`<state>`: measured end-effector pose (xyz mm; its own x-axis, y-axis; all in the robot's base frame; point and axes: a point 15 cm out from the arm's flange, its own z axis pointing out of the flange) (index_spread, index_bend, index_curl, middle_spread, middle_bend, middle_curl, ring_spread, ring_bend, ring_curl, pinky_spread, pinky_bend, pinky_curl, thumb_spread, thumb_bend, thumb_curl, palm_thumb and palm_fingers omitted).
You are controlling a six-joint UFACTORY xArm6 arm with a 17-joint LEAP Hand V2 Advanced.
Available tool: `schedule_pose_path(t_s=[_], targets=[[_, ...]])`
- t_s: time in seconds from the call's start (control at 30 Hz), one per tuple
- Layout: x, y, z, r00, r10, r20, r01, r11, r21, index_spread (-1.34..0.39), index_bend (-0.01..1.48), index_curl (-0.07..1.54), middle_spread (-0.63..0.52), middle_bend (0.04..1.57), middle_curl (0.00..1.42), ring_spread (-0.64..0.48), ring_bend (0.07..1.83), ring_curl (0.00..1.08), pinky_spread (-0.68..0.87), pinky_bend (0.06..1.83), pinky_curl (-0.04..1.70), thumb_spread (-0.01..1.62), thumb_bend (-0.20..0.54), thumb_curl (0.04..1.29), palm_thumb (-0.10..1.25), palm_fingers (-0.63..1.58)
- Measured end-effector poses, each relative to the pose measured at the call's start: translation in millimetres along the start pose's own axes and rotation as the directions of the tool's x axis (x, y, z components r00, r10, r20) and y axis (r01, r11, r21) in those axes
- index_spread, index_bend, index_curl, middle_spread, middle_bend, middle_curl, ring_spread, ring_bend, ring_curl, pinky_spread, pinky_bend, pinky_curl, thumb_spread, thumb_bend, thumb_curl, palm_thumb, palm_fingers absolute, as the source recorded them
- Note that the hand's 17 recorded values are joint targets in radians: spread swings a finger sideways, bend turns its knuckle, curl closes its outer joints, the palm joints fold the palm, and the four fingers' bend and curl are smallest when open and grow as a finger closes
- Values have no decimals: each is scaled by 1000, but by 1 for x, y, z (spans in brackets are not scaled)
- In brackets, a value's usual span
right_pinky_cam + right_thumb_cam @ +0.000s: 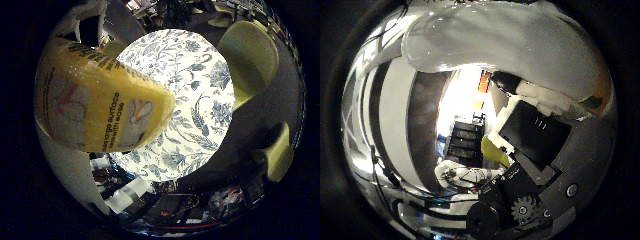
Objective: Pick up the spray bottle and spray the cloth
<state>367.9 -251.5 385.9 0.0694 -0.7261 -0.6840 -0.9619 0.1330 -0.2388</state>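
Observation:
A yellow spray bottle (95,100) with a printed label fills much of the right little finger side palm view, close against the palm. A white finger (88,20) reaches over its end. Behind it, lower down, a blue-and-white floral cloth (195,90) covers a round table. In the right thumb side palm view a pale rounded surface (500,45) lies right against the palm, and I cannot tell what it is. My hand (535,130) shows there as black and white fingers curled in beside that surface. The bottle's nozzle is hidden.
Two yellow-green chairs (250,55) (278,150) stand at the table's edge. Dark floor surrounds the table. The right thumb side palm view shows a bright doorway or window (465,95) and black shelving (465,140) further off in the room.

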Motion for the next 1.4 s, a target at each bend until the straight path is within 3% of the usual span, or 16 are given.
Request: schedule_pose_path(t_s=[0.1,0.23,0.47,0.7,0.87,1.1,1.4], targets=[[-9,7,13,997,13,-72,-21,994,-109,-174,1166,672,-66,1349,564,-149,1464,565,-161,1045,1217,820,-15,800,1107,1204],[-26,12,24,978,-53,-204,-2,966,-260,-174,1165,673,-66,1347,564,-149,1462,565,-171,1032,1240,820,-15,805,1106,1206],[-55,19,20,889,-206,-408,8,900,-436,-177,1160,678,-66,1346,564,-149,1461,565,-189,1016,1267,826,-16,811,1094,1207],[-74,21,7,806,-284,-519,-8,872,-489,-178,1157,684,-66,1345,564,-150,1464,569,-201,1006,1282,831,-15,816,1087,1208],[-81,13,-3,694,-380,-612,-23,838,-545,-178,1154,687,-66,1344,564,-150,1462,570,-209,1002,1290,833,-16,819,1086,1209],[-95,6,-5,585,-446,-677,-59,810,-584,-179,1153,690,-67,1348,566,-152,1459,572,-215,993,1292,833,-17,818,1078,1209],[-105,3,18,538,-480,-693,-88,785,-613,-179,1151,692,-67,1347,569,-152,1457,576,-222,991,1294,838,-15,815,1074,1209]])
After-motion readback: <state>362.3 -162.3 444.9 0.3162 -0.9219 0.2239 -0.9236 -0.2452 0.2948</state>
